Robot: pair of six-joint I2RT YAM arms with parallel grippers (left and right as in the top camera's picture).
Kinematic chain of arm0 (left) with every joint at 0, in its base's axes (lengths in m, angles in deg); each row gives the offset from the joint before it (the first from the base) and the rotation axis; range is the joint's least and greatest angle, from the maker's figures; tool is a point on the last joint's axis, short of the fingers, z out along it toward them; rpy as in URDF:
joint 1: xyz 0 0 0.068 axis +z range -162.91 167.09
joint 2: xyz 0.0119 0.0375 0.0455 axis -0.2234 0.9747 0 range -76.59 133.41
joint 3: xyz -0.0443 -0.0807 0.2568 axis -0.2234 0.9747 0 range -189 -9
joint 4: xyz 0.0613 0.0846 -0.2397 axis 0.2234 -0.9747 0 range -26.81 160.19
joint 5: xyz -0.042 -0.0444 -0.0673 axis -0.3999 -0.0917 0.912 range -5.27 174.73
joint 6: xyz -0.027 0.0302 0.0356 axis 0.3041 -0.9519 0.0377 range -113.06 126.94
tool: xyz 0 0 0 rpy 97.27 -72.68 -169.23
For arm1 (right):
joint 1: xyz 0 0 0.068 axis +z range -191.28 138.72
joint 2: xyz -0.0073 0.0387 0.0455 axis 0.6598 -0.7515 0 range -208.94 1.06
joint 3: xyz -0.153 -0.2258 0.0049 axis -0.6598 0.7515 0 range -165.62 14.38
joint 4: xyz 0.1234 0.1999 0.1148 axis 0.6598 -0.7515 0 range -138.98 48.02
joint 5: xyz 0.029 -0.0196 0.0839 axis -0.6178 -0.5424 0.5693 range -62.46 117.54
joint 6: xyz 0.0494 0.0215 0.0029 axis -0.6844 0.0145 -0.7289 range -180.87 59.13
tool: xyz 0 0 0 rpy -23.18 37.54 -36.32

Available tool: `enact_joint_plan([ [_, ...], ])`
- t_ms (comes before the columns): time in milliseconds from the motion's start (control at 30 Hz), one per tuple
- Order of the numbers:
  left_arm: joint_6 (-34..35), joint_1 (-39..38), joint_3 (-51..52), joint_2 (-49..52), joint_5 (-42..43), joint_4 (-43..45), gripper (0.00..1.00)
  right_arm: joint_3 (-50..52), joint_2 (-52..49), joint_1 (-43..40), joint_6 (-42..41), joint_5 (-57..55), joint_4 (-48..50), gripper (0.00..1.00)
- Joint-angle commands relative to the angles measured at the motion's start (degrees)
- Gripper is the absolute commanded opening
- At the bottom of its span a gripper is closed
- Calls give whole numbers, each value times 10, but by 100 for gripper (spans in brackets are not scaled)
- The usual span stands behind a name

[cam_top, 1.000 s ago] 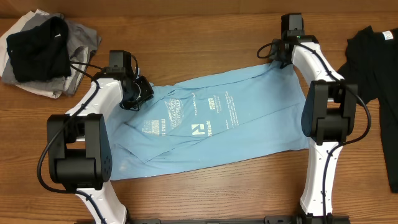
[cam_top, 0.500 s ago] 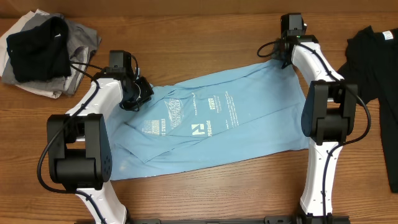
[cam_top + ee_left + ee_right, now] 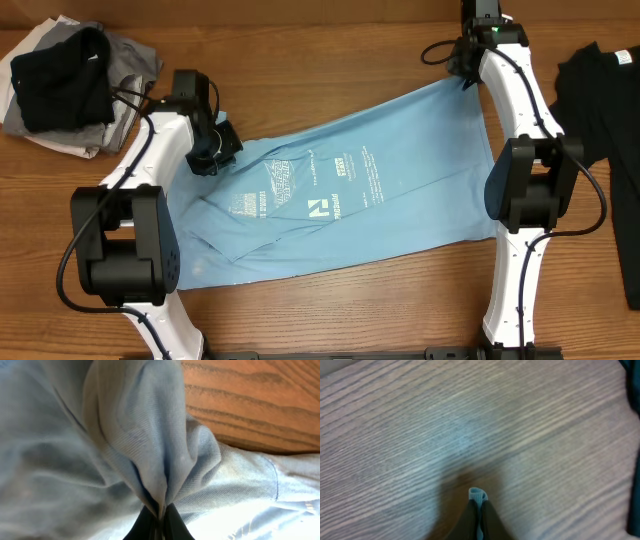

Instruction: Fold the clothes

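Light blue T-shirt [image 3: 340, 205] lies spread across the middle of your bench [image 3: 330, 50], print up. Your left gripper [image 3: 159, 519] pinches a bunched fold at its left end. Your right gripper [image 3: 479, 515] clamps a blue tip at the far right corner. A black garment [image 3: 605, 100] lies right, and a clothes pile [image 3: 70, 85] sits far left.

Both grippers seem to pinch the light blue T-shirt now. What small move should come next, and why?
Probably lift both a little, together. The left gripper and right gripper are each shut on a pinch of the far edge of the light blue T-shirt, and the rest lies wrinkled on the table; lifting would free that edge for folding.
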Motion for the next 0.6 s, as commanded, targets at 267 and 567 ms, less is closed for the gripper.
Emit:
enact_joint_plan([
  [267,-48,7,-86,-46,-31,-114,4,-24,20,-9,-52,-21,-70,4],
  [567,-45,7,-86,-57,-31,-185,4,-24,33,-19,-157,-32,-155,4],
])
